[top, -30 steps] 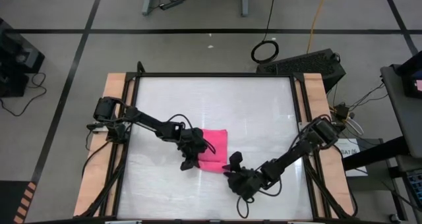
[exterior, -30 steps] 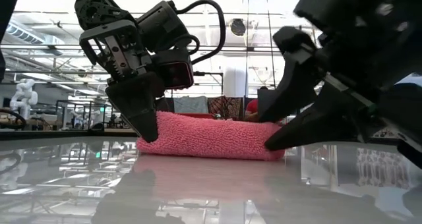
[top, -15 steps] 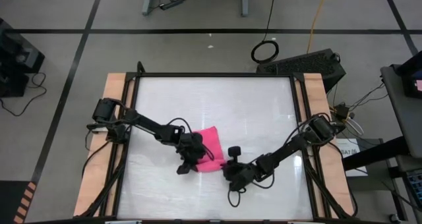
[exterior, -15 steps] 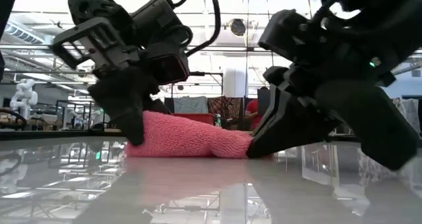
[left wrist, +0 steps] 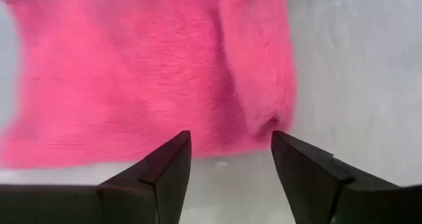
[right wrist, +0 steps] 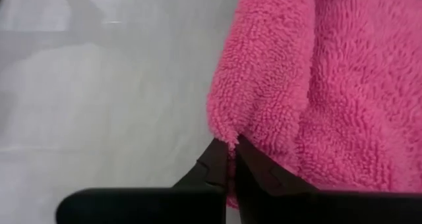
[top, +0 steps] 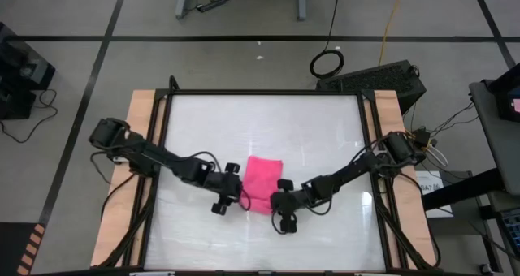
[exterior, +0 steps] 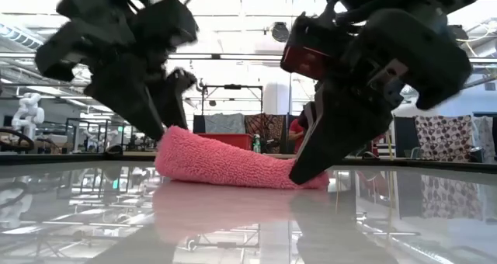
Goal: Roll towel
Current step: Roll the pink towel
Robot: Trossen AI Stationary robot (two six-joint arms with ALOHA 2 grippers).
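Observation:
The pink towel (top: pixel 262 183) lies on the white table a little near of its middle, and the low view shows it as a low hump (exterior: pixel 225 161), thicker at its left end. My left gripper (top: pixel 231 194) stands open at the towel's left edge. In the left wrist view its fingertips (left wrist: pixel 227 145) straddle the towel's edge (left wrist: pixel 217 128). My right gripper (top: pixel 279 201) is shut at the towel's near right corner. My left gripper's open fingers stand at the towel's left edge; I cannot tell whether they touch it. My right gripper pinches a corner of the towel's edge (right wrist: pixel 224 133) between its two shut fingers (right wrist: pixel 254 171). It comes slanting down from the table's right. The towel lies slack on the table.
Wooden side rails (top: pixel 143 146) and a black frame border the glossy table top. There is bare surface far of the towel (top: pixel 260 122) and near of it. A black box (top: pixel 382 77) and a cable coil (top: pixel 326 63) lie beyond the far edge.
My left gripper has opened, let go of the towel's left end and drawn back a little toward the table's left. My right gripper has gone toward the towel and shut on its near right corner. The towel bunched briefly and now lies low.

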